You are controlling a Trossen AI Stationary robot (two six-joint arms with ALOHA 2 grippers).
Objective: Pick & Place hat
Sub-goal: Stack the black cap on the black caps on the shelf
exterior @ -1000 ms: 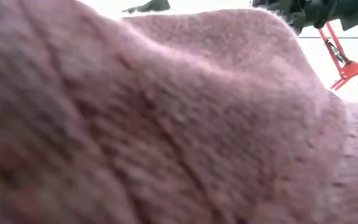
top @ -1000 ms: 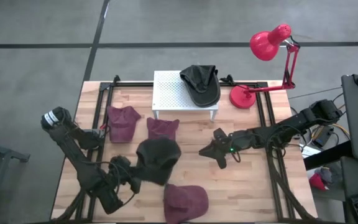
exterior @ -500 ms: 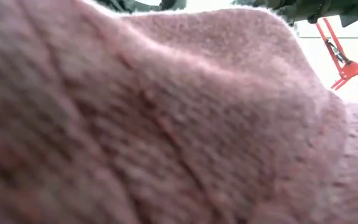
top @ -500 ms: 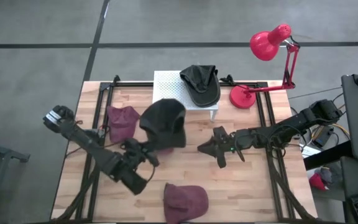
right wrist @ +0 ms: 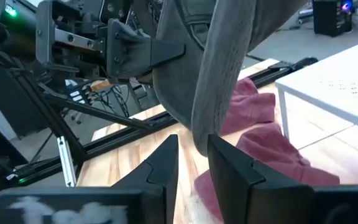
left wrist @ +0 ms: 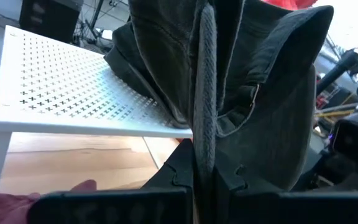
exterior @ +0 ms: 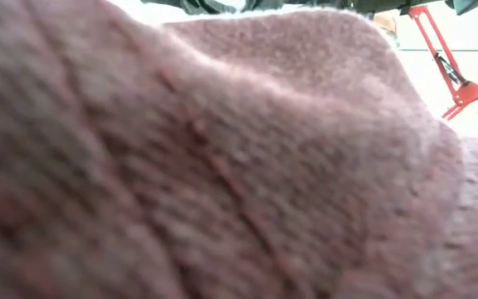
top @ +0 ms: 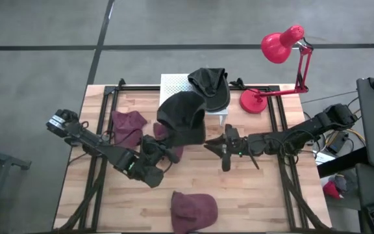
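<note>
My left gripper (top: 166,153) is shut on a dark grey hat (top: 182,118) and holds it in the air just near of the white perforated stand (top: 174,91). A second dark hat (top: 211,88) lies on that stand. My right gripper (top: 214,147) is open, just right of the held hat. In the right wrist view the hat's hanging edge (right wrist: 207,118) ends just above its fingers (right wrist: 166,162); I cannot tell whether they touch. Three maroon hats lie on the table (top: 127,127), (top: 171,135), (top: 193,208). My left gripper pinches the dark hat by its ribbed rim band (left wrist: 204,134) between its two fingers (left wrist: 180,177). The fingers come from the table's near left, slanting up. The hat stands out beyond the fingertips, lifted clear of the table, its crown over the stand's near edge.
A red desk lamp (top: 278,49) stands at the far right with its base (top: 253,101) beside the stand. The nearest maroon hat (exterior: 222,166) fills the low view. Bare wood shows at the near right (top: 258,195).
My left gripper has lifted the dark hat off the table's middle. It has carried the hat up, toward the far edge and a little right, to the white stand. The hat now hangs clear of the table. My right gripper has shifted slightly toward the hat.
</note>
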